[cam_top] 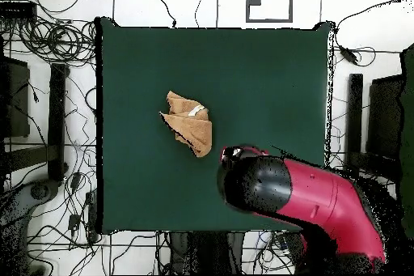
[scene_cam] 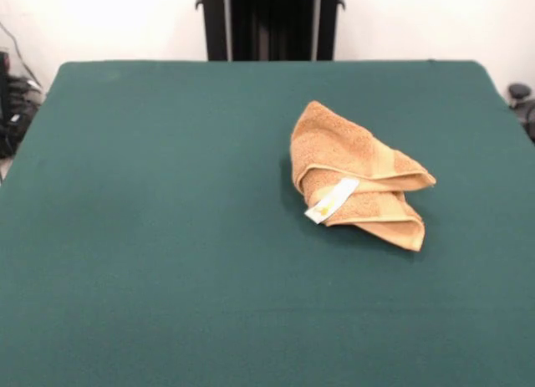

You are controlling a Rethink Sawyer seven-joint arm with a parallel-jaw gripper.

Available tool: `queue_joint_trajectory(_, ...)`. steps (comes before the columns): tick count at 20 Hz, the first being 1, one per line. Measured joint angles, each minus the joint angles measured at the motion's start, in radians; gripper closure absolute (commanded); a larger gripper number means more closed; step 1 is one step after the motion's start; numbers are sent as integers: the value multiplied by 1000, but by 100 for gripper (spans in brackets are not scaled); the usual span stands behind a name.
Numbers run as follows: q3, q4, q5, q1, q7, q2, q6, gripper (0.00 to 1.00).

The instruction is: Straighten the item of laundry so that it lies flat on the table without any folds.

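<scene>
You're looking at the arm (cam_top: 311, 200) from overhead: glossy red shell w/ a rounded black end cap catching white highlights, plus a bit of red trim at the cap's upper edge. In the front view you only get the pedestal (scene_cam: 269, 22), black w/ vertical columns and a lighter grey strip on each side.

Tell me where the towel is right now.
In the front view the folded towel lies on the green table, right of centre; overhead, it sits left of centre, just beyond the arm.
</scene>
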Motion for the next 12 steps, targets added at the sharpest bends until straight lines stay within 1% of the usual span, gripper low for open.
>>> queue_joint_trajectory(6, 33, -102, -55, -1, 0, 103, 5, 0)
queue_joint_trajectory(7, 42, -124, -67, -1, 0, 131, 5, 0)
queue_joint_trajectory(12, 76, -192, -85, -1, 0, 230, 5, 0)
